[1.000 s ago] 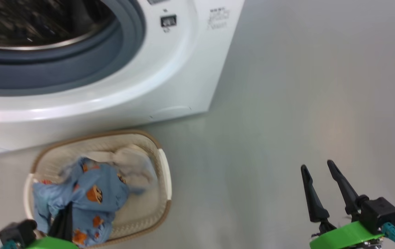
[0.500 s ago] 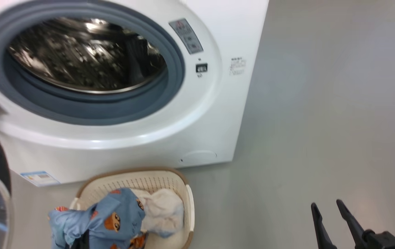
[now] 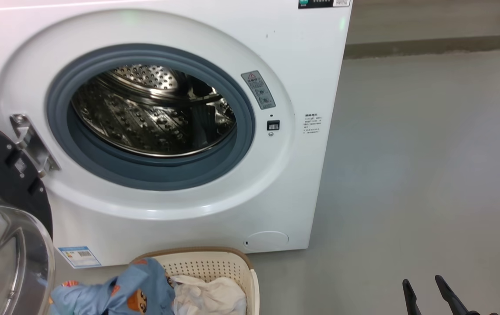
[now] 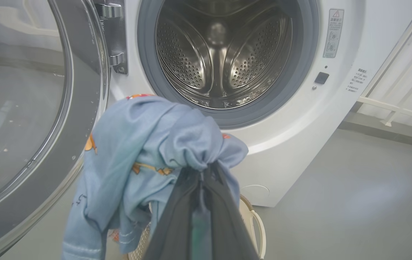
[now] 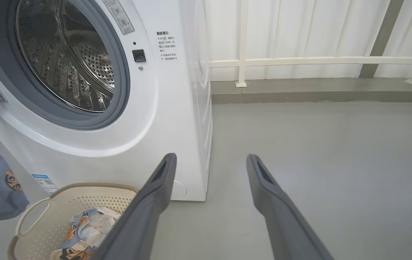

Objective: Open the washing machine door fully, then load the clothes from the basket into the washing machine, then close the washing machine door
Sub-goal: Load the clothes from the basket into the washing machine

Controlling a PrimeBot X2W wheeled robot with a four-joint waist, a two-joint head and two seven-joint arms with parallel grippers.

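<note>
Clothes (image 5: 83, 231) are split just now: blue and cream pieces lie in the basket (image 5: 33, 213), which sits on the floor (image 3: 407, 175) at the foot of the washing machine (image 3: 302, 183). My left gripper (image 4: 205, 169) is pinched tight on one bunched light-blue garment (image 4: 148, 144), held above the basket before the open drum (image 4: 220, 54) (bare, as far as I see). With the washing machine door (image 4: 79, 90) swung wide at the left, I judge we're in the loading step. Next I'd carry the garment forward through the gasket (image 4: 235, 119), clear of the door rim, then let go. My right gripper (image 5: 210, 156) is spread wide, holding nothing.
</note>
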